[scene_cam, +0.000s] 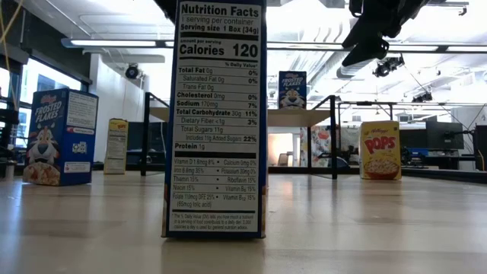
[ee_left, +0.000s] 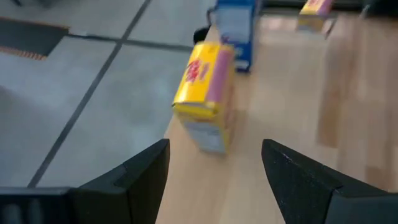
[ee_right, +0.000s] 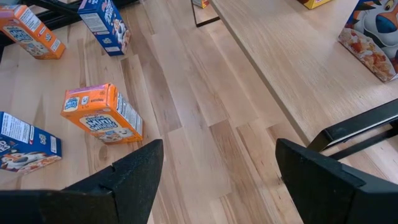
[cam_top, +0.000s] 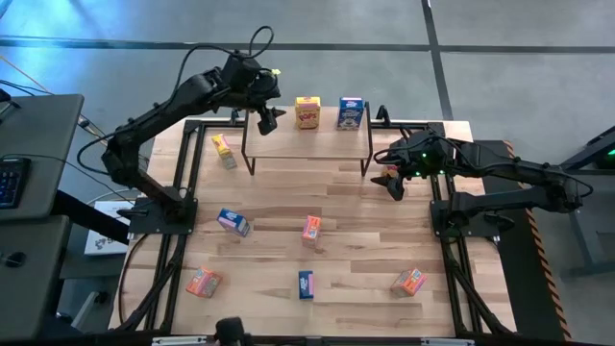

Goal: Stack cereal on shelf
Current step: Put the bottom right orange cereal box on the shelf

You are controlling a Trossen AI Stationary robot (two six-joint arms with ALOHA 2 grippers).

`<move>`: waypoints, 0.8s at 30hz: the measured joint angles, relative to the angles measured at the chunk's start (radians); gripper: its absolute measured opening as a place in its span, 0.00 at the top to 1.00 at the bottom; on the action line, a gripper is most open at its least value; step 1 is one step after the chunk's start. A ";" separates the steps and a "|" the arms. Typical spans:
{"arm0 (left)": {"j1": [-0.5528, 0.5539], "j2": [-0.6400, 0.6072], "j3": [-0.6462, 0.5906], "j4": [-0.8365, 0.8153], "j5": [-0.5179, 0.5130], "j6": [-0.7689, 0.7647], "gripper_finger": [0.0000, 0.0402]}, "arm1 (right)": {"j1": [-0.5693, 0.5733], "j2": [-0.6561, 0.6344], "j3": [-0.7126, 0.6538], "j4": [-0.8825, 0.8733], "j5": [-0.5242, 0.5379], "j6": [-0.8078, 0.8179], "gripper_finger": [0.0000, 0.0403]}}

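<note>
The tabletop carried the shelf at 12 o'clock. Two cereal boxes stood on it: a yellow box and a blue box. Seven boxes remained scattered on the tabletop from 9 to 5 o'clock. The left claw hovered at the shelf's left end, fingers apart, empty. The right claw waited off the shelf's right end, fingers apart, empty. Risk: a left claw sweep along the shelf could topple the yellow box.

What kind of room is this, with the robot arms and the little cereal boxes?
Probably a robotics lab or test workshop in an open-plan space. A wooden table carries two mounted arms and scattered cereal boxes, a desk with a keyboard stands beside it, and strip lights run overhead.
</note>
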 joint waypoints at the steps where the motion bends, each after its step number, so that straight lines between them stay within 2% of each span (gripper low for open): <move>1: -0.012 -0.012 0.000 -0.004 0.000 -0.003 0.39 | 0.000 0.000 0.000 0.000 0.000 0.000 0.25; 13: -0.181 -0.112 0.000 -0.081 0.000 -0.103 0.39 | 0.000 0.000 0.000 0.000 0.000 0.000 0.25; 24: -0.310 -0.129 0.000 -0.128 -0.001 -0.206 0.39 | 0.000 0.000 0.000 0.000 0.000 0.000 0.25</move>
